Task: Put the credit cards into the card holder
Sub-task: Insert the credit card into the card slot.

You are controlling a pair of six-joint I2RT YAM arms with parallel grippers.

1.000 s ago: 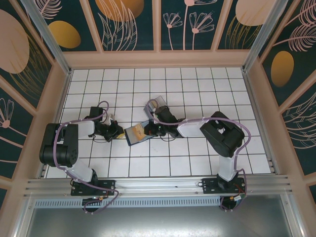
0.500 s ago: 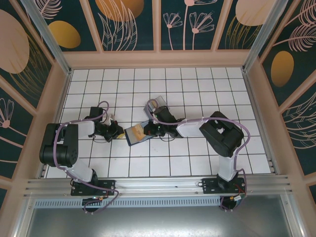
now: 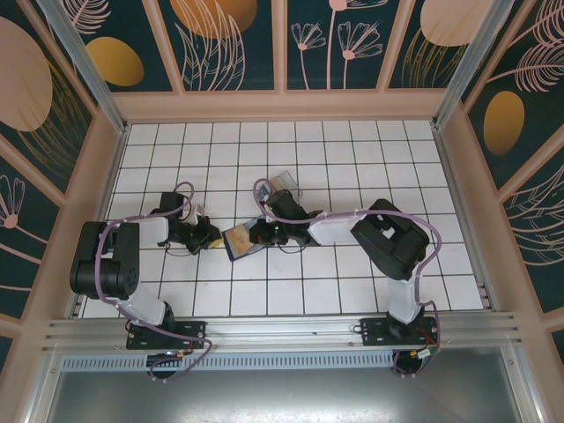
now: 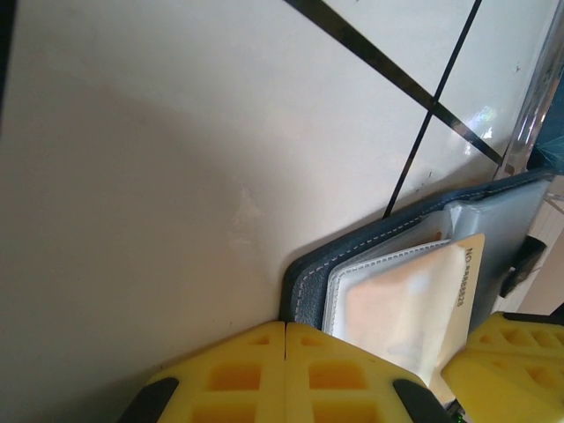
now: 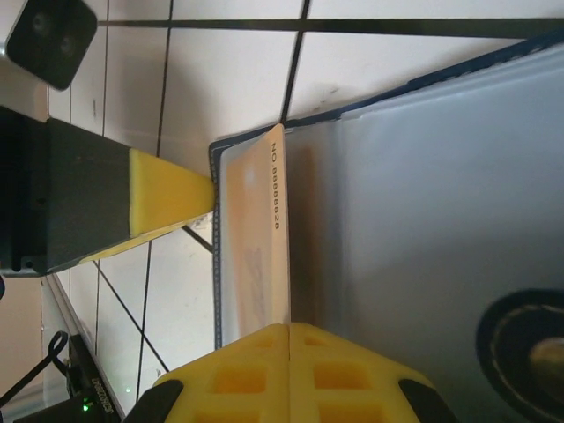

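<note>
Moved: R arm swung a bit left vs a sec ago; card holder stayed put; L arm same spot.
Card holder: lies open and flat on white tiled table, approx mid-table, between both claws; navy edge w/ pale stitching, greyish clear pockets inside.
Card: beige-orange card part-way in a clear pocket; strip w/ printed number sticks out past the pocket mouth.
R claw: R claw has yellow tips pressed together, seam lined up w/ card's long edge, tips right at the card; can't tell if card is nipped between them or only touched.
L claw: L claw has yellow tips pressed together, nothing between them, butted against holder's outer corner on its left side.
Claws vs each other: near, tips facing, holder in between.
Rack: small clear rack farther back on table, just beside R arm's wrist, partly behind its cable; contents too small to tell.
</note>
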